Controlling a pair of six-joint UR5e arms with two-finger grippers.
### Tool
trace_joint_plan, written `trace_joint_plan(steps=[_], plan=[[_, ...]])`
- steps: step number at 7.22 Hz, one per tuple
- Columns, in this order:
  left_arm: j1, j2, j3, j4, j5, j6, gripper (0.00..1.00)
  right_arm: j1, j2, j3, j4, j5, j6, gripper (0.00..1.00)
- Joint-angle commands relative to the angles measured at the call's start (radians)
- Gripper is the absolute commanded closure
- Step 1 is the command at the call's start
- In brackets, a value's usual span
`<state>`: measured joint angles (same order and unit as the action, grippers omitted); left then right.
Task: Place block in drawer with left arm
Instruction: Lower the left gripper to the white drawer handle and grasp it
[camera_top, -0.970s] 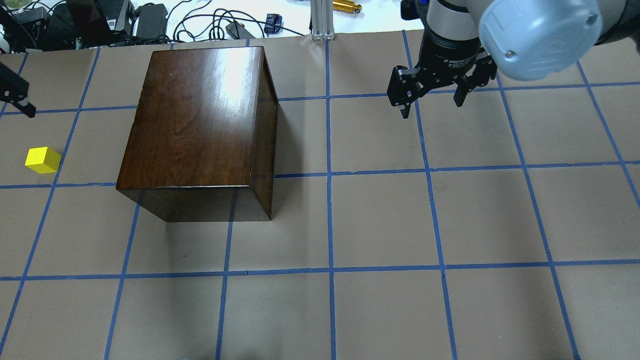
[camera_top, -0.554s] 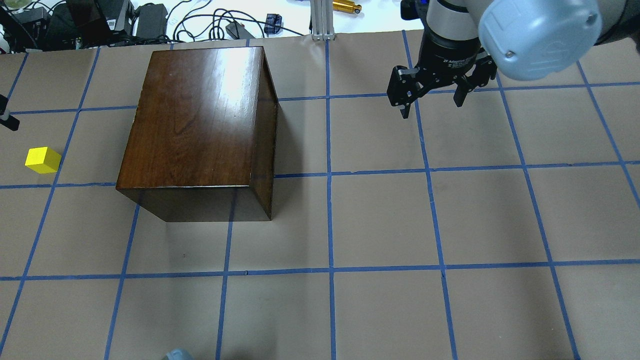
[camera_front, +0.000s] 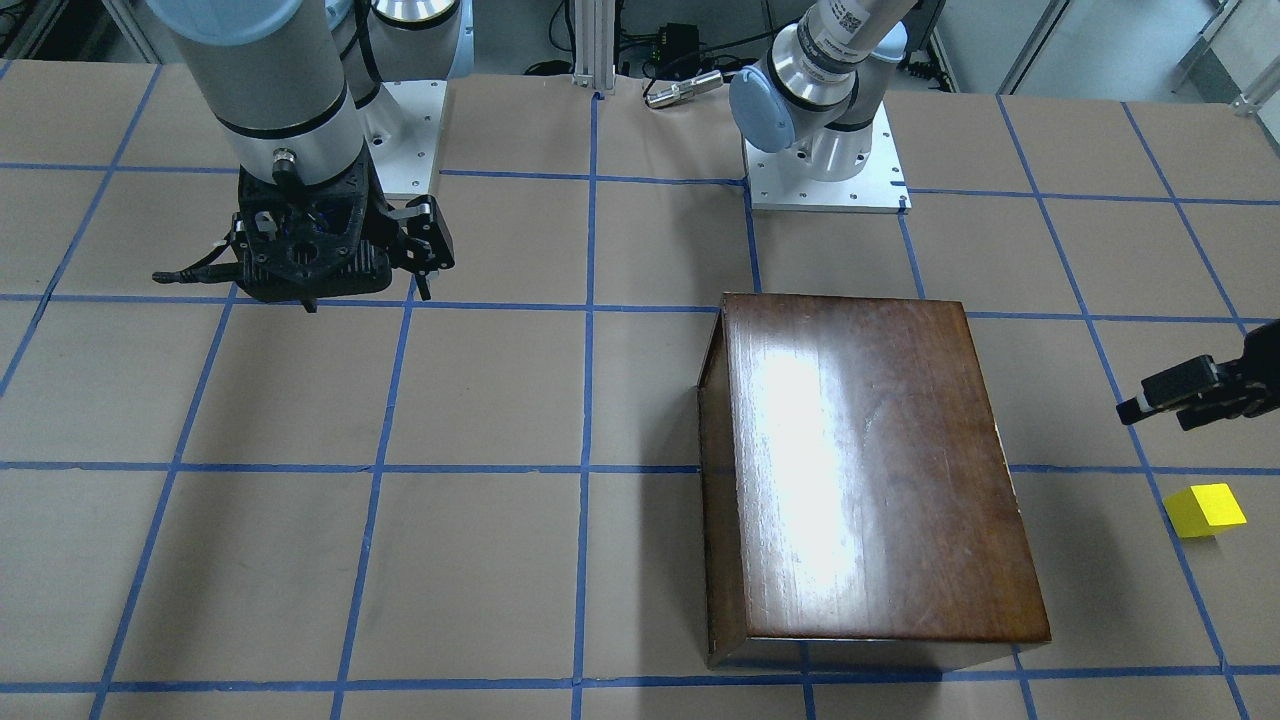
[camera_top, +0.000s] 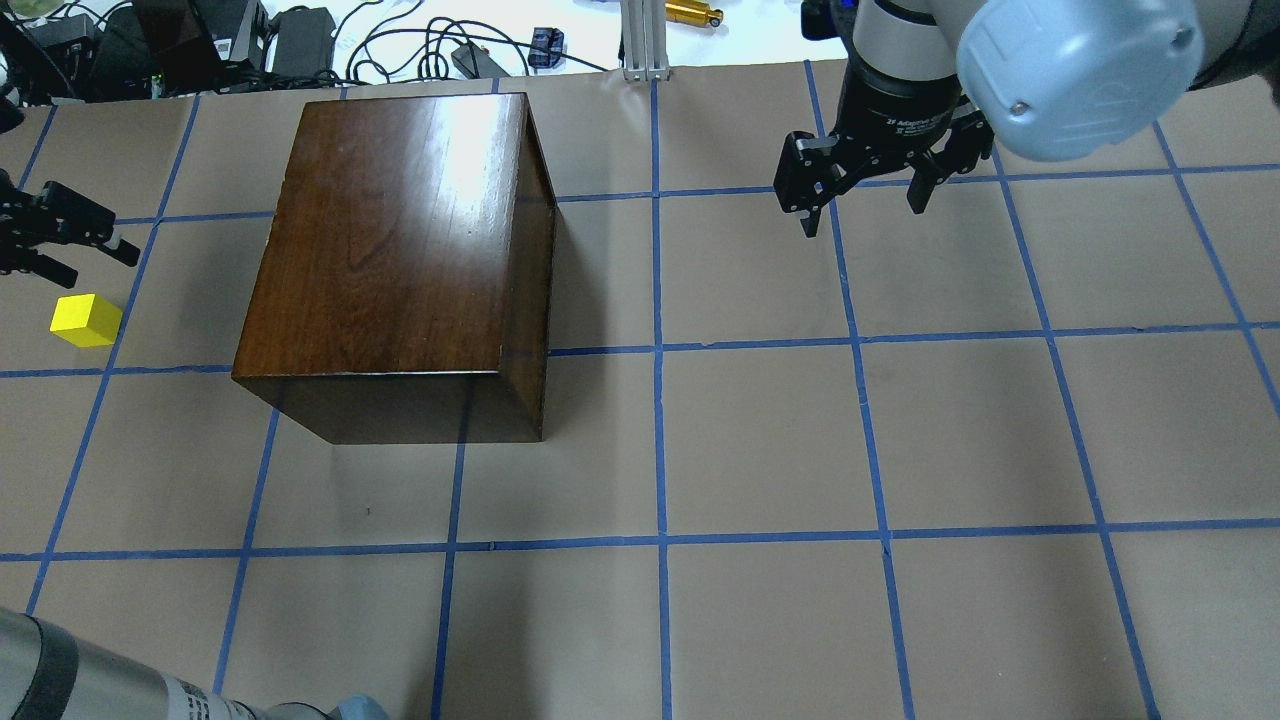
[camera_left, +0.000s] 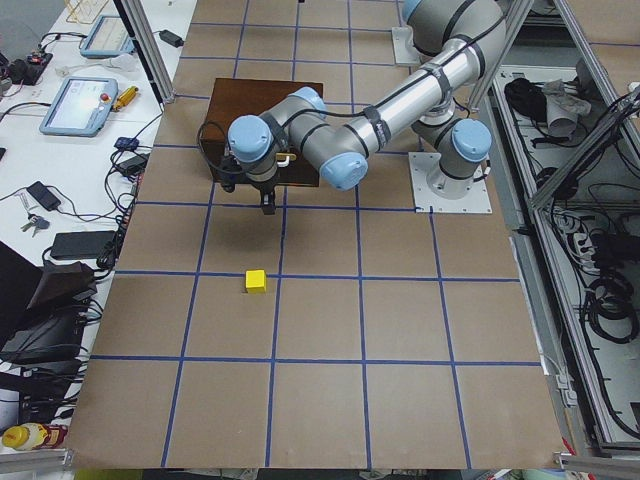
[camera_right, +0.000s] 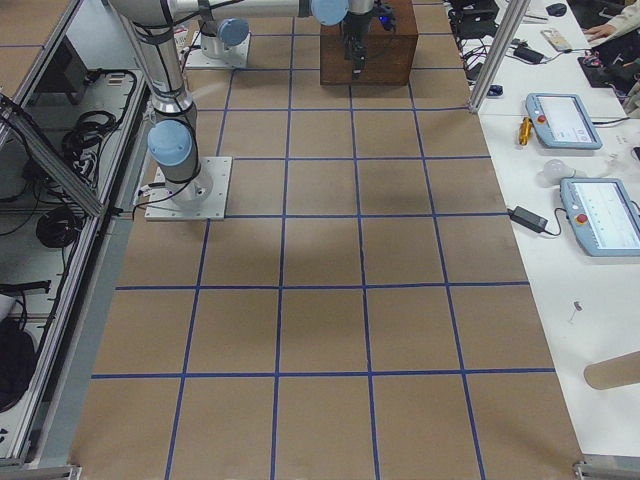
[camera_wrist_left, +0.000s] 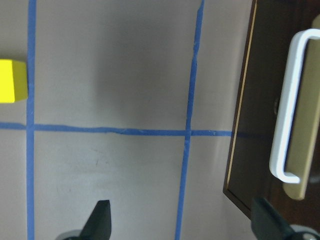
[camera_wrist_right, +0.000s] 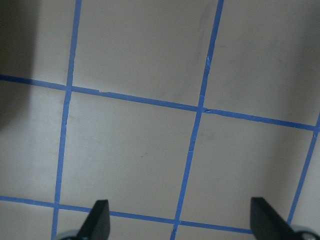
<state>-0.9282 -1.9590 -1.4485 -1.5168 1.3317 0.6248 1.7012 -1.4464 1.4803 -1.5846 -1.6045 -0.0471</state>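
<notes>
I log the block (camera_top: 87, 320) on the table (camera_top: 760, 450), beside the box (camera_top: 400, 240), untouched. Left gripper (camera_wrist_left: 180, 207) hovers near it, fingers spread, holding nothing. Drawer (camera_wrist_left: 260, 100) sits flush in the box, pull (camera_wrist_left: 287, 105) visible. Right gripper (camera_top: 864, 218) hangs well apart, spread, empty.

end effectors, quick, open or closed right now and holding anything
Left end effector: open, holding nothing.
Right end effector: open, holding nothing.
</notes>
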Motion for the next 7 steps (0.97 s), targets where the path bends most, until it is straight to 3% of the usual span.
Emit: trace_joint_plan(steps=[1, 4, 7], plan=[[-0.030, -0.050, 0.000, 0.004, -0.038, 0.070, 0.00, 0.000, 0.000, 0.000, 0.000, 0.000, 0.000, 0.00], [-0.077, -0.052, -0.003, -0.002, -0.113, 0.115, 0.00, 0.000, 0.000, 0.000, 0.000, 0.000, 0.001, 0.00], [-0.129, -0.072, -0.007, 0.006, -0.117, 0.108, 0.00, 0.000, 0.000, 0.000, 0.000, 0.000, 0.001, 0.00]])
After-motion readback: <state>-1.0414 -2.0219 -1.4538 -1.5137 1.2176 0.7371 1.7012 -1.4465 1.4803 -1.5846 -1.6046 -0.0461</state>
